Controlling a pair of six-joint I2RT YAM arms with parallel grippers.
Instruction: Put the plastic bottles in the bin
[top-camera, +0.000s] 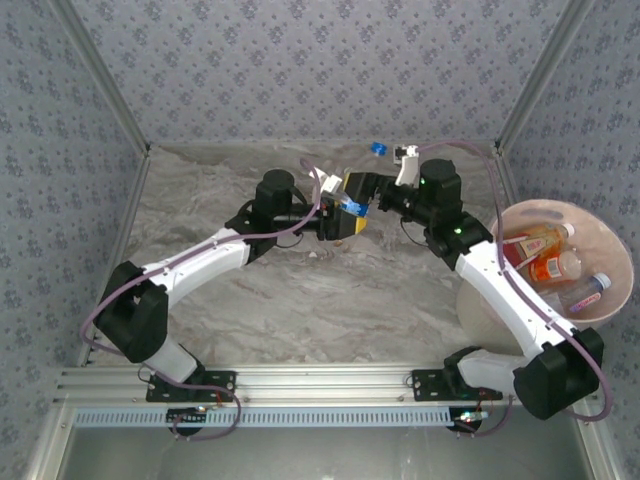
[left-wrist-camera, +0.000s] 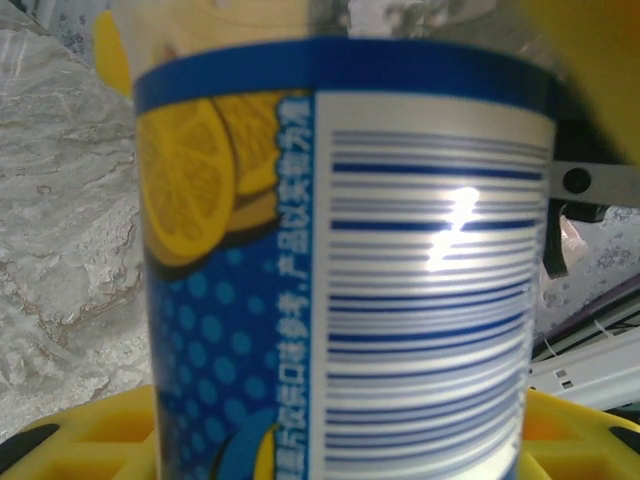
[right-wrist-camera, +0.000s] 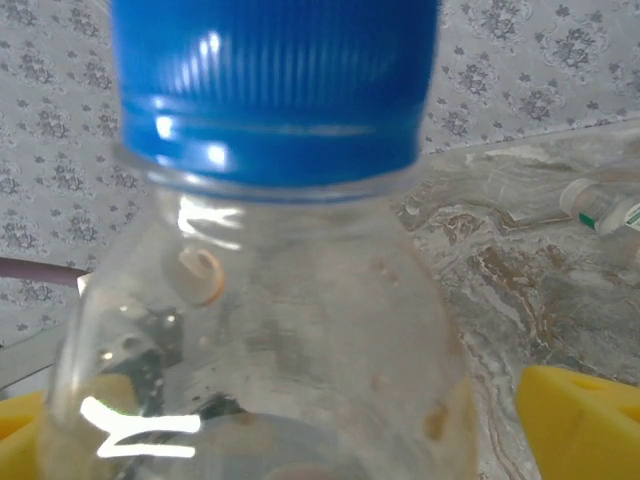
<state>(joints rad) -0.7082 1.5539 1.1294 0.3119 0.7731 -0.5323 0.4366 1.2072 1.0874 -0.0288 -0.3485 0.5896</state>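
Left claw (top-camera: 346, 222) pinches a blue-capped clear plastic bottle (top-camera: 350, 205), right claw (top-camera: 358, 188) straddles its neck, grip unclear; round pink bin (top-camera: 585, 215) lies rightward.

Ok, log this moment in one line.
blue-label bottle | between left end effector and right end effector | closure unclear | bin partly filled

Blue-labelled bottle (left-wrist-camera: 340, 280) mid-table; other bottles (top-camera: 545, 265) in bin (top-camera: 540, 213).

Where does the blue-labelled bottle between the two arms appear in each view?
Top external: the blue-labelled bottle is just above the picture's centre.
Left wrist: its label fills the middle.
Right wrist: its blue cap is at top centre.
Shared landmark: the marble table.
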